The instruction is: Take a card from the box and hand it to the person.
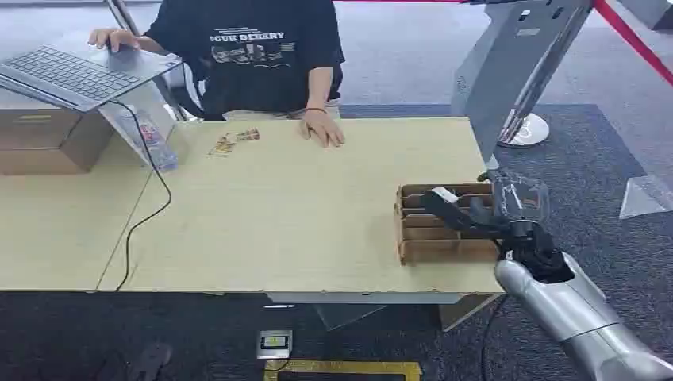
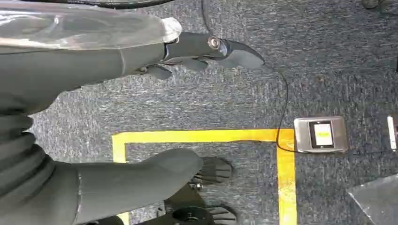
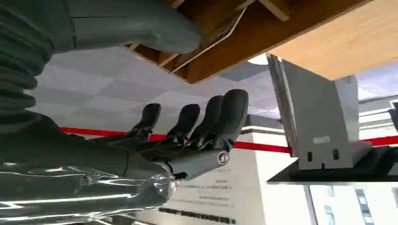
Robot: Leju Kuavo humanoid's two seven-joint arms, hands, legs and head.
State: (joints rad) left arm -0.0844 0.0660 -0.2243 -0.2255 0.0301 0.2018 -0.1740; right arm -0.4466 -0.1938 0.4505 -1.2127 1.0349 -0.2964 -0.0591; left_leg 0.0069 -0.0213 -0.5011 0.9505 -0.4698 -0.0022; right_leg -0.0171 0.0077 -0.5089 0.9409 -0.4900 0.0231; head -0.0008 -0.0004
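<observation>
A brown cardboard box with slotted dividers stands at the table's front right corner. My right hand hovers over the box, its dark fingers stretched toward the slots. In the right wrist view the right hand has its fingers extended and apart from the thumb, with nothing in them, and the box lies close beyond. My left hand hangs over the carpet, open and holding nothing. A person in a black shirt stands across the table with one hand resting flat on it. Small cards lie near that hand.
A laptop sits on a raised clear stand at the far left, over a cardboard carton. A black cable runs across the table. A grey metal stand rises right of the table. A small device and yellow tape lie on the floor.
</observation>
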